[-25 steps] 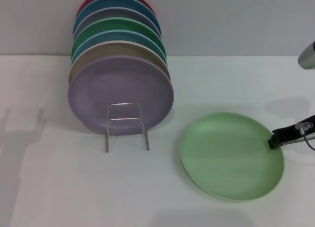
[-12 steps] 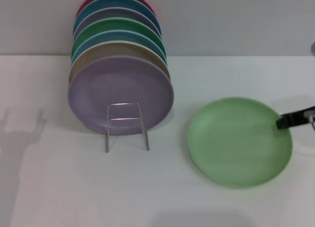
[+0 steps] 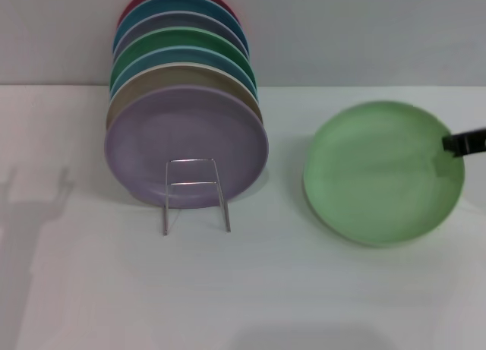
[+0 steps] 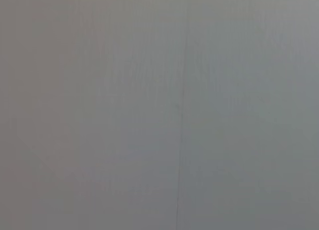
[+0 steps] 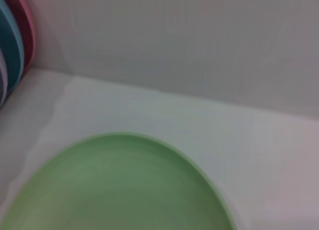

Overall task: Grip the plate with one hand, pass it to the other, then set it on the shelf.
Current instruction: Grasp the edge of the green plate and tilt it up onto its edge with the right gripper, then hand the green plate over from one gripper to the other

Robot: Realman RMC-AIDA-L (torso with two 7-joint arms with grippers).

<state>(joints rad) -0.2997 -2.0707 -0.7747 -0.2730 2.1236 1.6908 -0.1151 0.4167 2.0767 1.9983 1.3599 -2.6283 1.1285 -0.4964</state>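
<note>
So we have the plate (image 3: 380,171) in our right pincer (image 3: 458,143), which is pinched shut on its right edge and holds it up off the bench (image 3: 250,289), on the right side. Our left pincer is not in view. We must next pass the plate over. The shelf (image 3: 195,194), at the left, waits with other plates (image 3: 182,137) behind.
</note>
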